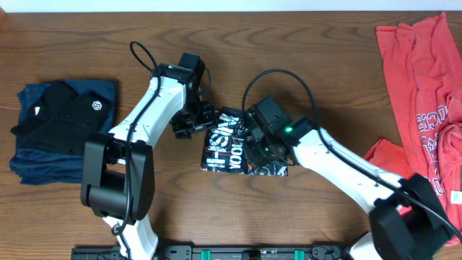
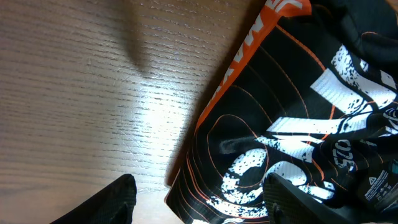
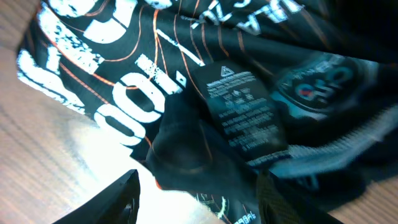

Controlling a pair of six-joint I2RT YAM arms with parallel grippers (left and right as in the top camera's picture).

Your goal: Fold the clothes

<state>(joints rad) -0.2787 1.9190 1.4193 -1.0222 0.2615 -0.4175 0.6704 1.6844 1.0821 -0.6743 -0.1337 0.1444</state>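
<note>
left pincer (image 1: 190, 124): jaws apart | right pincer (image 1: 254, 146): jaws apart | arms: both angled inward, wrists close

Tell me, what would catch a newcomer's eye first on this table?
A black shirt with bold white lettering and thin orange lines lies folded in the middle of the table. The left gripper and right gripper are at it from either side, both open. Coral-red T-shirts sprawl unfolded at the right edge, and a neat dark folded stack sits at the left.
</note>
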